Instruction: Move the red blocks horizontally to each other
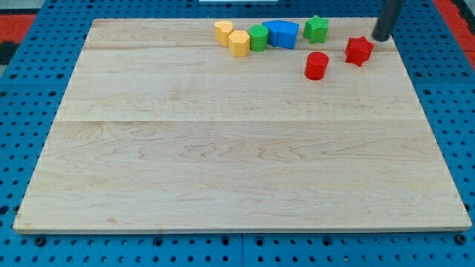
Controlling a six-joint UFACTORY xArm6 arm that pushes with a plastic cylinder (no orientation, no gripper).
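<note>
A red star-shaped block point(359, 50) lies near the view's top right of the wooden board point(237, 163). A red cylinder point(316, 65) stands just to its lower left, a small gap between them. My tip point(382, 38) is at the board's top right, just right of and slightly above the red star, close to it but apart.
A row of blocks lies along the view's top edge: a yellow block point(223, 32), a yellow hexagonal block point(239, 43), a green cylinder point(258, 37), two blue blocks point(282, 33) and a green star point(316, 28). Blue pegboard point(30, 111) surrounds the board.
</note>
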